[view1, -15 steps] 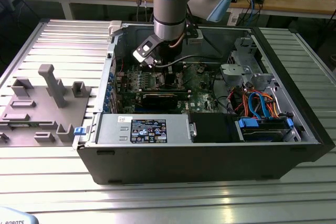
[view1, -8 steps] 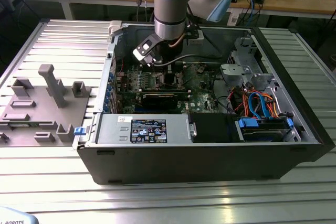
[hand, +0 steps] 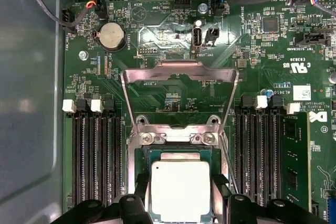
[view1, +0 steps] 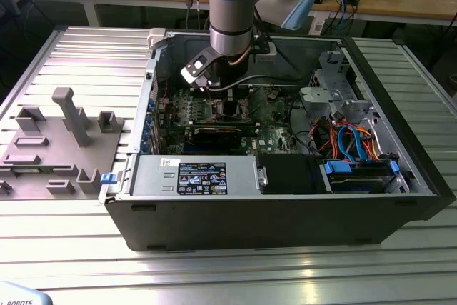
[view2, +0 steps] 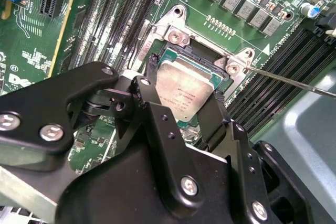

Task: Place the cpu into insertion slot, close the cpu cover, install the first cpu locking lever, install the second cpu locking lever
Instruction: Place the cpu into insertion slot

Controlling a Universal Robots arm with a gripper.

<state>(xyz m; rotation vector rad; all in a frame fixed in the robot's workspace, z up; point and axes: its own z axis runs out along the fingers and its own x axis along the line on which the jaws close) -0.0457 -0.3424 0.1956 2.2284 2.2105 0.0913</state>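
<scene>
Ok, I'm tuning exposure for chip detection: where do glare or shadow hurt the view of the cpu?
First wrist view: the cpu top glares pale, nearly washed out. Second wrist view: it is evenly lit, but the black gripper covers part of it. Exterior view: the arm shades the motherboard, while the table slats reflect bright light.

- The cpu (hand: 180,190) lies in the insertion slot (hand: 181,153).
- The cpu cover (hand: 178,71), mid-frame, stands swung open.
- The gripper (hand: 180,207) straddles the cpu.
- Memory slots (hand: 94,156) flank the socket.
</scene>
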